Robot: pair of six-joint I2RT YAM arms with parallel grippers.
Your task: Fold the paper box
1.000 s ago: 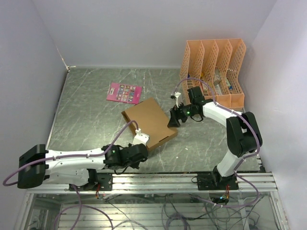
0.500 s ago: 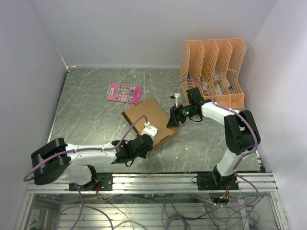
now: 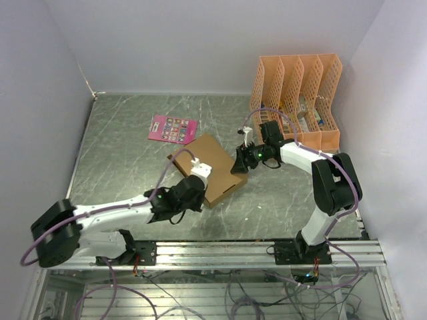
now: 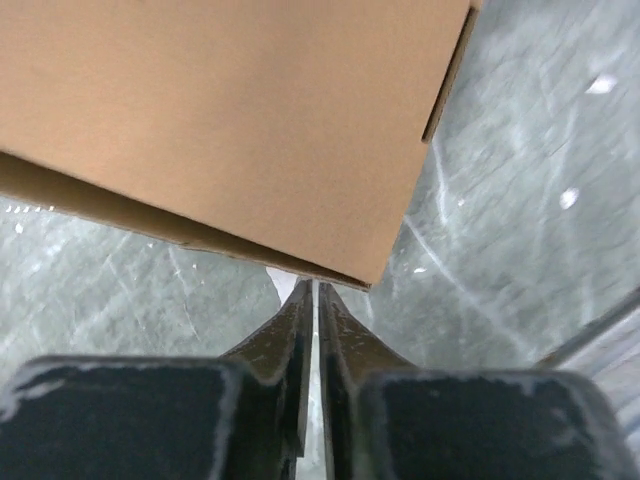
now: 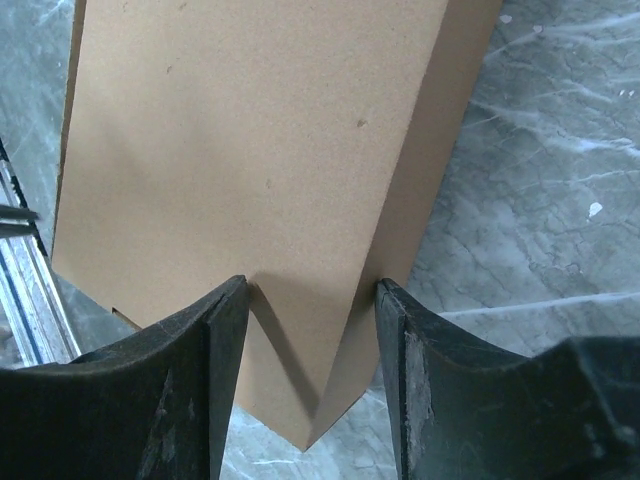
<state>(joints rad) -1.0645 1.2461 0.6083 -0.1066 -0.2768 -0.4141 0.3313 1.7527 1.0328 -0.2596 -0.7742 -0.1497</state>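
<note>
The paper box (image 3: 212, 160) is a shallow brown cardboard box lying closed on the grey table. My left gripper (image 3: 195, 189) is at its near left edge. In the left wrist view this gripper (image 4: 316, 288) is shut with nothing between its fingers, and its tips sit right under the box's (image 4: 230, 120) lower edge near a corner. My right gripper (image 3: 239, 164) is at the box's right corner. In the right wrist view this gripper (image 5: 310, 290) straddles that corner of the box (image 5: 260, 140), one finger on the top face and the other against the side wall.
An orange lattice file organizer (image 3: 297, 93) stands at the back right, close behind the right arm. A pink printed card (image 3: 172, 129) lies flat behind the box to the left. Walls close in the table on three sides, and a metal rail (image 3: 220, 252) runs along the front.
My left arm has swung forward from the table's front, bringing its shut gripper to the box's near edge. The right jaws have narrowed onto the box's corner. The box has shifted slightly left.
</note>
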